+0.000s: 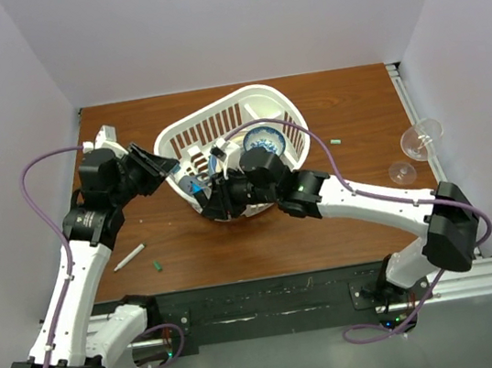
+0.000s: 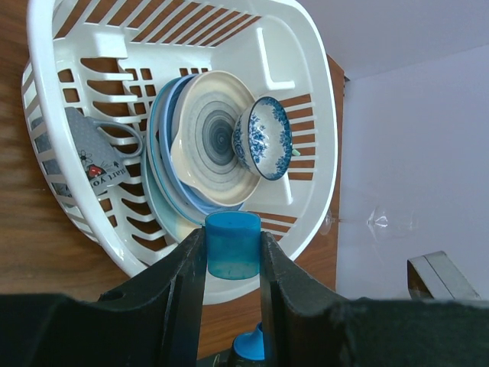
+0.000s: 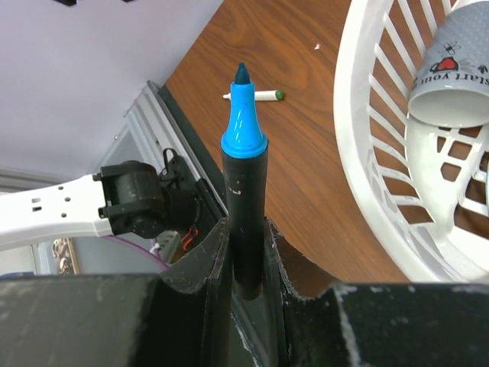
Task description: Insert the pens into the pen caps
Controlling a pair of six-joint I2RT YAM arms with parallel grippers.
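Observation:
My left gripper (image 2: 233,243) is shut on a short blue cap (image 2: 233,248), held at the near left rim of the white basket (image 2: 321,122). My right gripper (image 3: 246,229) is shut on the black marker (image 3: 244,191), whose bright blue tip (image 3: 243,122) points up and away. In the top view the two grippers, left (image 1: 168,170) and right (image 1: 208,192), meet close together; the marker's blue tip (image 2: 254,345) sits just below the cap. A thin white pen (image 1: 129,257) and a tiny dark green cap (image 1: 158,265) lie on the table to the near left.
The basket (image 1: 282,104) holds plates (image 2: 214,141), a blue-patterned bowl (image 2: 263,138) and a grey mug (image 2: 95,153). One wine glass stands at the right edge. A small pale green piece (image 1: 335,142) lies right of the basket.

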